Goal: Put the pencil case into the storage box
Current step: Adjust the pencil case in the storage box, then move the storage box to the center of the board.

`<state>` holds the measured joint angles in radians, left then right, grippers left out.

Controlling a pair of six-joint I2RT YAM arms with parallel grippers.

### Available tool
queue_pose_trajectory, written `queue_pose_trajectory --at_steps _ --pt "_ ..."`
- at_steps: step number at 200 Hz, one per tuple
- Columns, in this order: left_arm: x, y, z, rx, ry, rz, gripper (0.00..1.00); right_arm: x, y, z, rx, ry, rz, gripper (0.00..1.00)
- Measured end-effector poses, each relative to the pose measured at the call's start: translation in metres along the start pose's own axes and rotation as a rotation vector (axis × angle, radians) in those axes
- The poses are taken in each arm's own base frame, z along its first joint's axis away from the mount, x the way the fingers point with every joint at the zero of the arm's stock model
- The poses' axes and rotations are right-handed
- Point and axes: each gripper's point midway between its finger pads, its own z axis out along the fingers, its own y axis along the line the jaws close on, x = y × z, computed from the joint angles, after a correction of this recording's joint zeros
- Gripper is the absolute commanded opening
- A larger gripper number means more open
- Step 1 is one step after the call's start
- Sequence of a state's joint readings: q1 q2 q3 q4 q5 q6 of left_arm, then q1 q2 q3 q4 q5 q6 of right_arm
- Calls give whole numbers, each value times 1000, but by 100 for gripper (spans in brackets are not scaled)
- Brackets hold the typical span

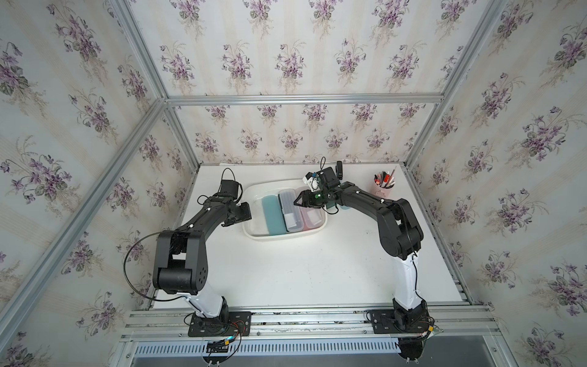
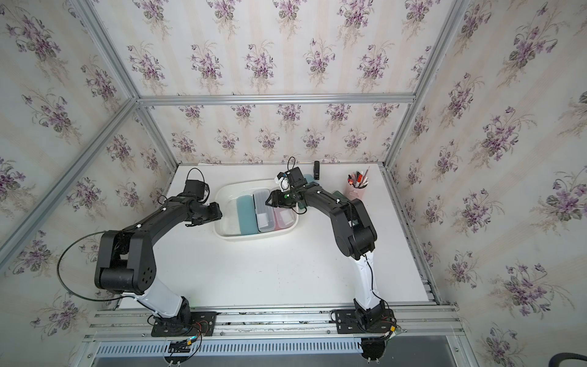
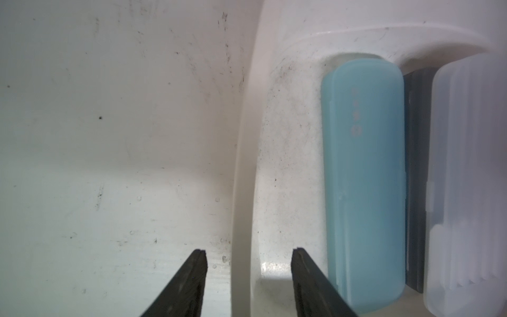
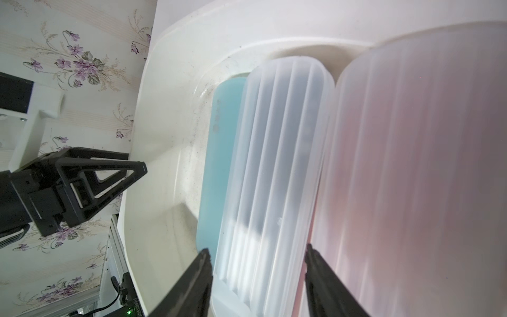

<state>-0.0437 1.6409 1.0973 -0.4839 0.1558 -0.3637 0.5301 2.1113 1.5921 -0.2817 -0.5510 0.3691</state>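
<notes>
The storage box (image 1: 279,236), a shallow white tub, stands at the middle back of the table in both top views. Three pencil cases lie side by side inside it: a teal one (image 1: 272,216), a clear ribbed one (image 1: 290,209) and a pink one (image 1: 313,219). My left gripper (image 3: 249,251) is open at the box's left side, its fingers straddling the rim (image 3: 244,164) without touching it. My right gripper (image 4: 257,248) is open low over the box, one finger on either side of the clear ribbed case (image 4: 277,164), between the teal case (image 4: 216,164) and the pink case (image 4: 411,164).
A pink pen cup (image 1: 383,187) full of pens stands at the back right. A small black object (image 1: 339,168) stands by the back wall. A teal object (image 2: 308,178) shows partly under my right arm, beside the box. Aluminium frame posts edge the table.
</notes>
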Motion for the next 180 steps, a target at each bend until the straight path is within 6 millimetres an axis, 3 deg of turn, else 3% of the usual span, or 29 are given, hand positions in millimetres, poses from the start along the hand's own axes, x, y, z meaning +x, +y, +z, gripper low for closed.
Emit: queue_pose_trajectory --at_steps 24,42,63,82,117,148,180 --pt "-6 -2 -12 1 -26 2 64 2 0 -19 44 -19 -7 59" --pt "-9 -2 -21 -7 -44 5 67 -4 -8 -44 104 -68 -18 69" --pt "-10 -4 -28 -13 -53 11 70 -16 -37 -75 243 -137 -16 75" --pt "-7 -6 -26 -20 -44 22 72 -21 -79 -92 402 -158 -2 77" --pt "4 -3 -11 -52 10 31 73 -16 -139 -89 599 -98 5 81" --pt "6 8 1 -116 38 30 73 -14 -168 -81 673 -48 -4 83" --pt "12 31 16 -200 83 21 73 -21 -190 -91 724 -54 5 85"
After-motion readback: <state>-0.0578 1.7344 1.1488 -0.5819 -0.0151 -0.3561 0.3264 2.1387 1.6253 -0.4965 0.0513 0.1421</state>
